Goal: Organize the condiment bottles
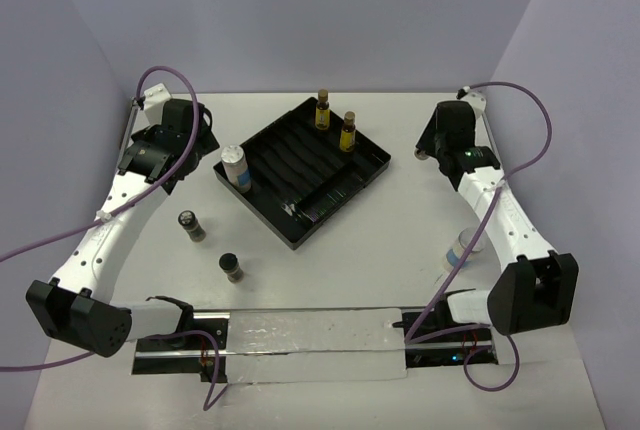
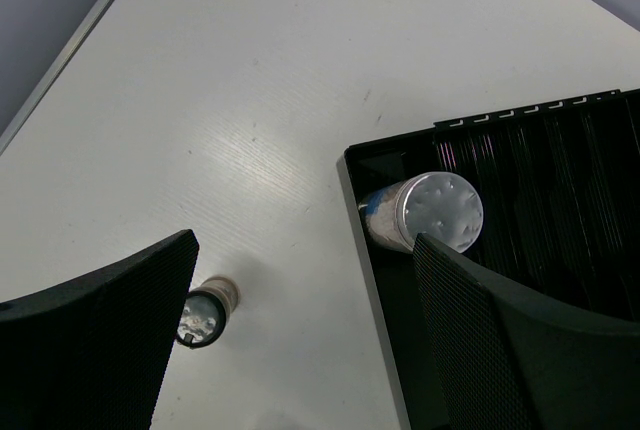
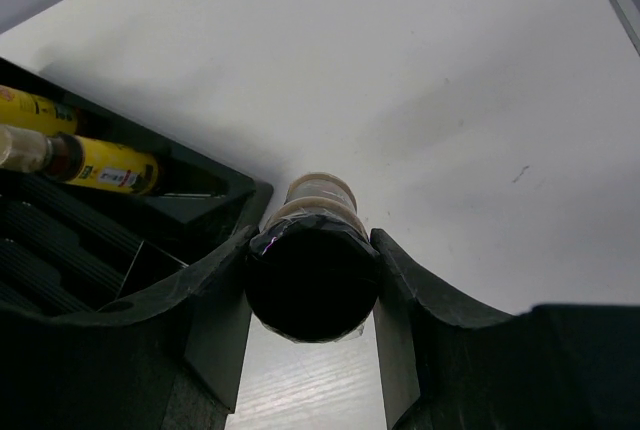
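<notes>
A black ridged tray (image 1: 330, 185) sits mid-table. Two amber-yellow bottles (image 1: 322, 108) (image 1: 347, 131) stand at its far side; they also show in the right wrist view (image 3: 105, 164). A white-lidded blue-labelled bottle (image 1: 236, 167) stands in the tray's left corner and shows in the left wrist view (image 2: 435, 212). Two short dark bottles (image 1: 191, 225) (image 1: 232, 266) stand on the table. My left gripper (image 1: 198, 145) (image 2: 310, 350) is open and empty, high above the table left of the tray. My right gripper (image 1: 428, 150) (image 3: 312, 250) is shut on a short black-capped bottle (image 3: 312, 280) just right of the tray's right corner.
Another white-lidded blue-labelled bottle (image 1: 460, 248) stands by the right arm, partly hidden behind it. One short dark bottle (image 2: 205, 312) shows beside my left finger (image 2: 100, 340). A reflective strip (image 1: 315, 342) runs along the near edge. Walls close in the back and sides.
</notes>
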